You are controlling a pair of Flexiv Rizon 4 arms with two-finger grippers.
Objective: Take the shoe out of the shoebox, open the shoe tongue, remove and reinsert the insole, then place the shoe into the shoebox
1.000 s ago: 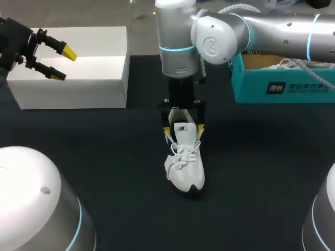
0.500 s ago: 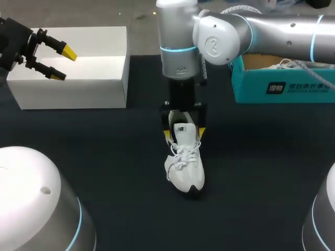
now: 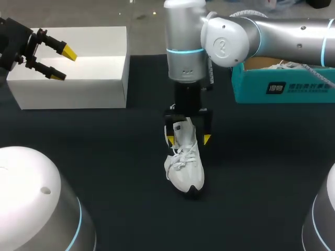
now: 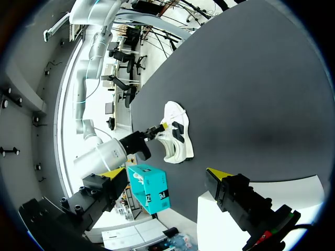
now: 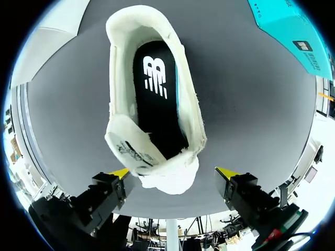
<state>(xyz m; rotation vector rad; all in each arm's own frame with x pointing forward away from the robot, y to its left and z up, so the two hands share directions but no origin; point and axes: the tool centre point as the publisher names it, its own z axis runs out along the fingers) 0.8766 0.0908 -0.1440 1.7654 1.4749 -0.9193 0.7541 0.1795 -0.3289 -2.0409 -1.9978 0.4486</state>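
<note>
Head view: a white shoe is sitting upright near the centre of the dark table, toe pointing to 6 o'clock, heel to 12; its laces are lying loose over the front; the tongue is standing up btwn the R gripper's yellow tips.

The R arm is coming in from 2 o'clock, wrist pointing straight down; the R gripper is hanging over the shoe's opening w/ jaws spread wide, one tip on the shoe's 9 o'clock side, the other on its 3 o'clock side, grasping nothing.

Right wrist view: the R gripper is flanking the shoe; the black insole is lying inside and showing through the opening; the tongue is sitting nearest the gripper; one finger is standing well clear of the shoe, the other just beside the tongue, contact can't be told.

The L gripper is hovering at 10 o'clock over a white box, jaws released, nothing btwn them.

Left wrist view: the L gripper is facing across the table; the shoe is lying well ahead of it w/ the R gripper at its heel end; the teal shoebox is showing farther off.

In the head view the teal shoebox is sitting at 2 o'clock, partly behind the R arm, top open; sth white w/ laces is showing inside, too hidden to tell.
</note>
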